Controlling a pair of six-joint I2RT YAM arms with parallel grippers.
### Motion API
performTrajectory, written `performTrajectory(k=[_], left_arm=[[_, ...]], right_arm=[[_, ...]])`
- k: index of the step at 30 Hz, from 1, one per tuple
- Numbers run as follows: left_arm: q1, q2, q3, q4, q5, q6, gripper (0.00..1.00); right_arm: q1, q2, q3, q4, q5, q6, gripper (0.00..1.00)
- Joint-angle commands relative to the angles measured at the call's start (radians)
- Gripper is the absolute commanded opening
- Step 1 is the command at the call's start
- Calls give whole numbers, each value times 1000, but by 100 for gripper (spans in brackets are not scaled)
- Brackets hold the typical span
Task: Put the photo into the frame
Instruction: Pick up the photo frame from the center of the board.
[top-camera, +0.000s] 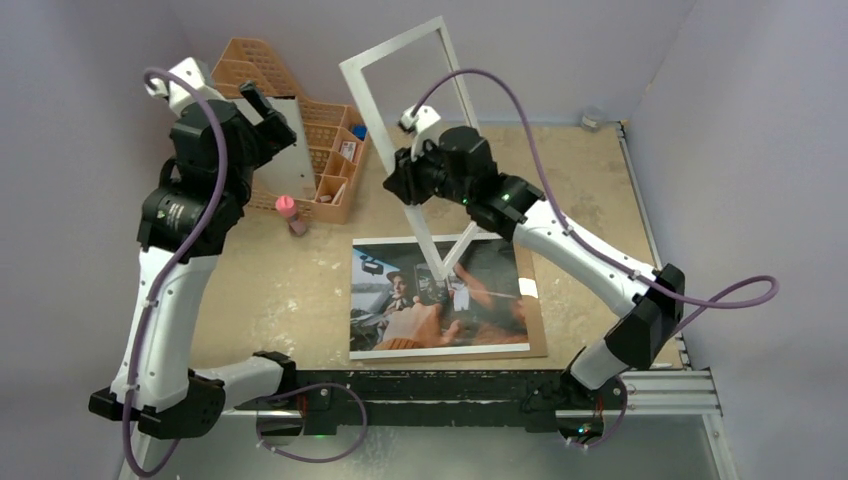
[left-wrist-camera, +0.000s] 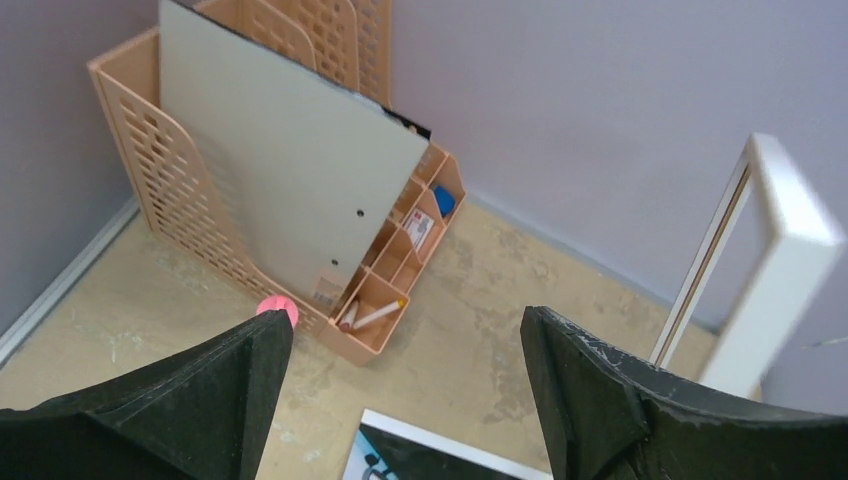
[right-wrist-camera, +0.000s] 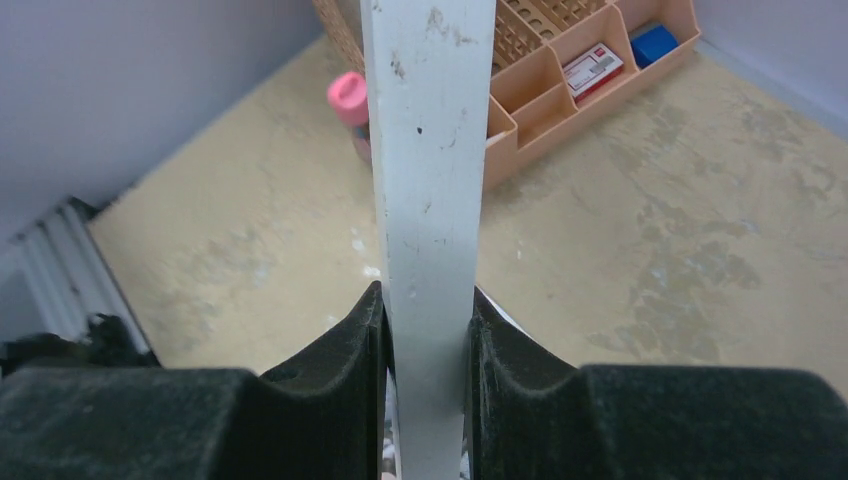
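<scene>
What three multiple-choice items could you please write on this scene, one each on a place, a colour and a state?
1. Where does the photo lie?
A. flat on the brown board
B. inside the peach organiser
C. leaning on the back wall

2. What colour is the cap of the bottle?
A. blue
B. pink
C. green

3. How does the right gripper stand?
A. open and empty
B. shut on the photo
C. shut on the frame

Answers:
1 A, since the print lies face up with the board's edge showing beside it.
2 B, since the cap shows pink in the wrist view.
3 C, since both fingers press the white rail between them.
</scene>
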Motion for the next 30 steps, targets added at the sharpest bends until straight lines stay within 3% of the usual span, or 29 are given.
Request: performTrajectory(k=[1, 5, 12, 22, 30], left_arm=[[4, 8, -132, 64, 115, -38, 89], [7, 36, -333, 206, 298, -14, 91], [7, 204, -391, 288, 567, -13, 91], [7, 369, -387, 359, 729, 7, 90], [14, 442, -359, 363, 717, 28, 89]], right_arm=[[-113, -18, 89, 81, -206, 184, 0], [-226, -19, 87, 138, -405, 343, 0], [-384, -41, -5, 362, -682, 676, 0], [-461, 43, -28, 796, -873, 1133, 0], [-460, 139, 25, 965, -852, 1363, 0]])
